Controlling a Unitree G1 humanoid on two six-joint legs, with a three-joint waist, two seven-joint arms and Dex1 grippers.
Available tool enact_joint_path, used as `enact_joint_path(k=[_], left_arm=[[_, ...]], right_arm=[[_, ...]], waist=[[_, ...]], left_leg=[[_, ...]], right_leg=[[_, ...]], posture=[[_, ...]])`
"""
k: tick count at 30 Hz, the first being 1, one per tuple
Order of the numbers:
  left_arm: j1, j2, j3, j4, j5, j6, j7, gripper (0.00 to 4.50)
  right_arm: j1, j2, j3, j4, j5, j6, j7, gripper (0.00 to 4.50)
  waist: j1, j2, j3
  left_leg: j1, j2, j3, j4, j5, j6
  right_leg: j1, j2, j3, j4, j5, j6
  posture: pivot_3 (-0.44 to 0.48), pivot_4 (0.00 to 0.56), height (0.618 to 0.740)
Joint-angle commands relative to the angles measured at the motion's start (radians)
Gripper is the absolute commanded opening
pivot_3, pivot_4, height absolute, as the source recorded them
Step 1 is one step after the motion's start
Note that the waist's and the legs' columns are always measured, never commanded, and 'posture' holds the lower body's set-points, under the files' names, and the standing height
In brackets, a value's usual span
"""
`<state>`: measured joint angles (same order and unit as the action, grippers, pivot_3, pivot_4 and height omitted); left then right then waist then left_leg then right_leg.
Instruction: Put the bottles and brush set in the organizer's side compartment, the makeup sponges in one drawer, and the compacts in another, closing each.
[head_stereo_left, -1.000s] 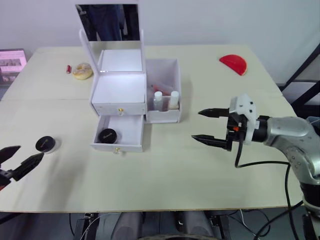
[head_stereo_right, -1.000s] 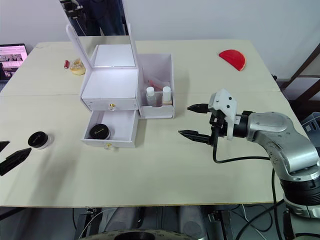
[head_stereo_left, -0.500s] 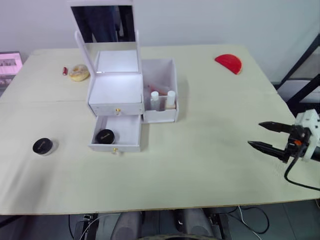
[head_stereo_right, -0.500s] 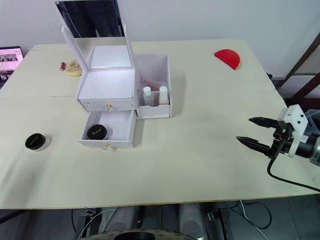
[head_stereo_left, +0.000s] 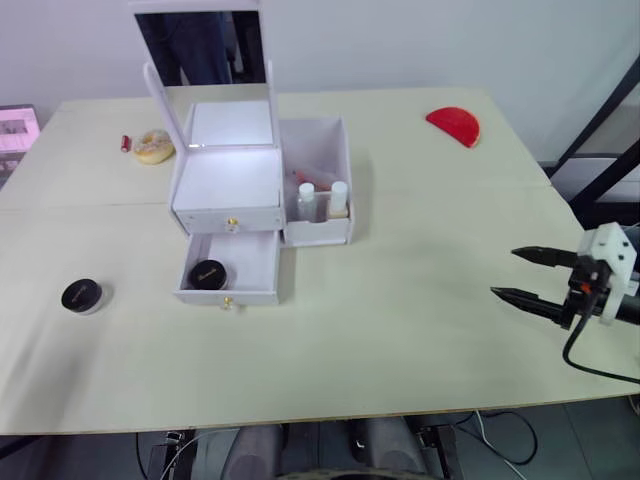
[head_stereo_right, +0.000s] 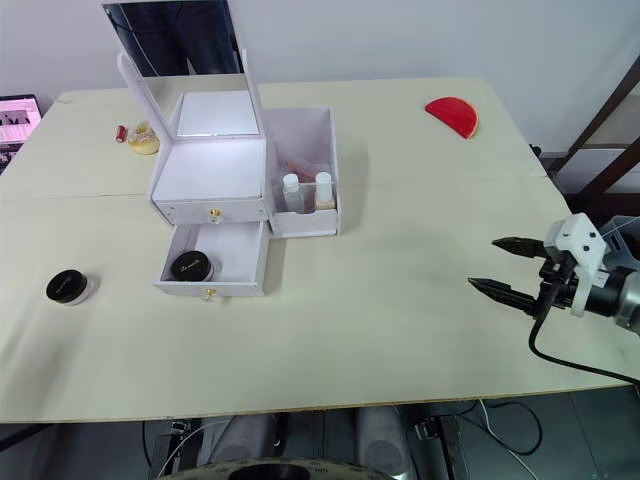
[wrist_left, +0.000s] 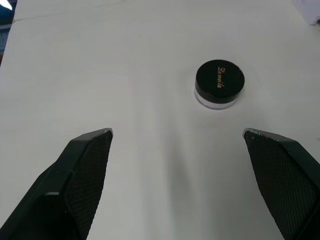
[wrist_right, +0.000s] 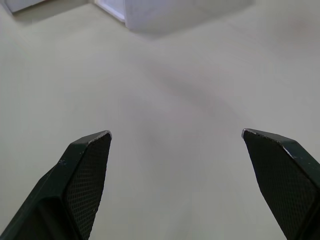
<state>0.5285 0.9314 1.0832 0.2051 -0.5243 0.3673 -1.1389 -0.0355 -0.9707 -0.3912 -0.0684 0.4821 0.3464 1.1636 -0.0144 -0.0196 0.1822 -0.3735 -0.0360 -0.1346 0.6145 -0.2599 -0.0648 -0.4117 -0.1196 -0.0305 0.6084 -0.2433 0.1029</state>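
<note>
- Compact (head_stereo_left: 81, 295) with a black lid lies alone on the worktop (head_stereo_left: 400, 330), left of the organizer (head_stereo_left: 250, 190); in the left wrist view it sits ahead of the left fingers (wrist_left: 85, 170), which are spread wide
- Second compact (head_stereo_left: 207, 273) rests in the open lower drawer (head_stereo_left: 232, 270)
- Right gripper (head_stereo_left: 518, 275), fingers apart, hovers well right of the organizer

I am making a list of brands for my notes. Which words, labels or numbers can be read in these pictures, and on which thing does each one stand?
Black jar lid on the table: gold script, perhaps "Lancôme", too blurred to be sure.
Black jar in the open drawer: gold mark, too small to read.
Nothing else is legible.
</note>
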Motion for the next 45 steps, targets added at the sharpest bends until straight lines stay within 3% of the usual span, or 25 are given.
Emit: enact_joint_path(k=[1,9,12,18,23,35,45], left_arm=[[-0.011,-0.074,-0.009,-0.184,-0.039,0.031,0.082,4.39],[-0.117,-0.440,-0.145,-0.631,-0.073,0.121,0.534,4.39],[-0.122,-0.491,-0.204,-0.678,-0.055,0.149,0.620,4.39],[-0.226,-0.439,-0.355,-0.562,0.088,0.155,0.752,4.39],[-0.332,-0.410,-0.435,-0.448,0.143,0.141,0.787,4.39],[-0.468,-0.404,-0.498,-0.223,0.176,0.083,0.805,4.39],[-0.484,-0.407,-0.525,-0.198,0.169,0.058,0.778,4.39]], right_arm=[[-0.101,0.040,0.087,-0.139,0.026,0.043,-0.066,4.50],[-0.371,0.229,0.397,-0.415,0.069,0.225,-0.204,4.50],[-0.422,0.233,0.462,-0.430,0.045,0.238,-0.195,4.50],[-0.479,0.245,0.551,-0.446,0.027,0.245,-0.172,4.50],[-0.484,0.259,0.574,-0.454,0.023,0.254,-0.189,4.50],[-0.486,0.275,0.588,-0.479,0.023,0.281,-0.221,4.50],[-0.479,0.267,0.583,-0.494,0.021,0.303,-0.232,4.50]], waist=[[-0.002,0.000,0.000],[0.012,-0.002,-0.001],[0.027,-0.005,-0.002],[0.030,-0.006,-0.003],[0.023,-0.006,-0.003],[0.027,-0.006,-0.003],[0.026,-0.006,-0.003]], left_leg=[[0.000,0.000,0.000,0.000,0.000,0.000],[0.000,-0.001,-0.003,0.001,0.000,0.000],[0.000,-0.002,-0.003,0.002,0.000,0.000],[0.000,-0.001,-0.003,0.008,0.000,0.000],[0.000,-0.001,-0.002,0.011,0.000,0.000],[0.000,-0.001,-0.002,0.012,0.000,0.000],[-0.001,-0.001,-0.002,0.013,0.000,0.000]], right_leg=[[0.000,0.000,0.000,0.000,0.000,0.000],[0.000,0.001,0.000,0.002,0.007,0.001],[0.001,0.001,0.001,0.002,0.008,0.002],[0.002,0.002,0.000,0.004,0.007,-0.002],[0.003,0.003,0.001,0.004,0.008,0.001],[0.002,0.003,0.000,0.005,0.013,0.001],[0.003,0.003,0.001,0.004,0.013,0.001]], posture=[[0.000,0.150,0.739],[0.000,0.150,0.739],[0.000,0.150,0.739],[0.000,0.150,0.739],[0.000,0.150,0.739],[0.000,0.150,0.739],[0.000,0.150,0.739]])
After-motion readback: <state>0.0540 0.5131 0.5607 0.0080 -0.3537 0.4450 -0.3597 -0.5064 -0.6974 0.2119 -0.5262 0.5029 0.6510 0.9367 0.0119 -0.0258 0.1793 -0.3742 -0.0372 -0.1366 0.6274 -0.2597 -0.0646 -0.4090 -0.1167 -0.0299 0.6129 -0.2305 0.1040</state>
